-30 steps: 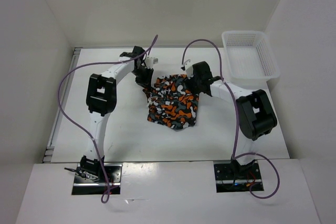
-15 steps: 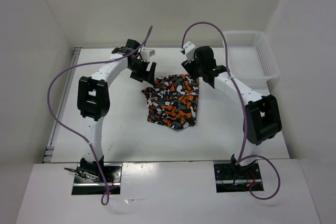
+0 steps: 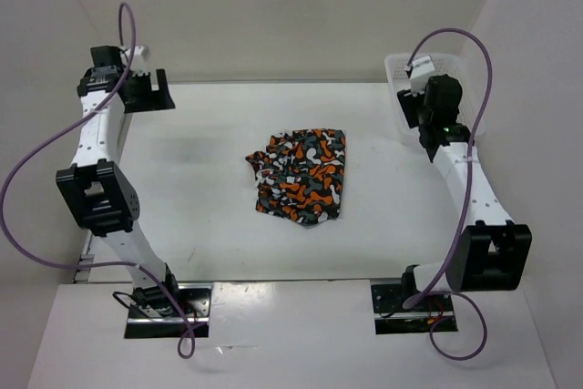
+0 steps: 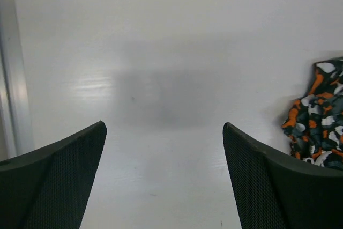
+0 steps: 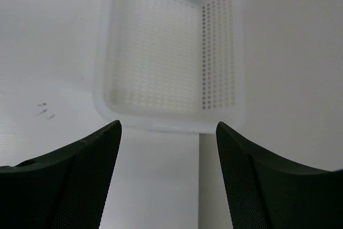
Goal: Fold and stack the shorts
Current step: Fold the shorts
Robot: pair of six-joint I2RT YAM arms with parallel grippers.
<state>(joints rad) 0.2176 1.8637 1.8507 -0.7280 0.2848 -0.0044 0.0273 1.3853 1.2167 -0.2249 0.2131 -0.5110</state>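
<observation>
The camouflage shorts [image 3: 301, 176] lie in a folded bundle at the middle of the table, with nothing touching them. My left gripper [image 3: 157, 95] is far off at the back left corner, open and empty. In the left wrist view its gripper [image 4: 163, 127] frames bare table, and only an edge of the shorts [image 4: 319, 117] shows at the right. My right gripper [image 3: 412, 116] hangs open at the back right, by the basket. Seen from the right wrist, the gripper [image 5: 169, 124] holds nothing.
A white mesh basket [image 3: 397, 65] sits in the back right corner, partly behind my right arm; its empty inside [image 5: 171, 57] shows just beyond the right fingertips. A metal rail [image 4: 10, 79] runs along the table's left edge. White walls enclose three sides.
Both arms have swung away from the shorts, the left to the back left corner and the right toward the basket. Both grippers have opened wider. The shorts stay in place.
</observation>
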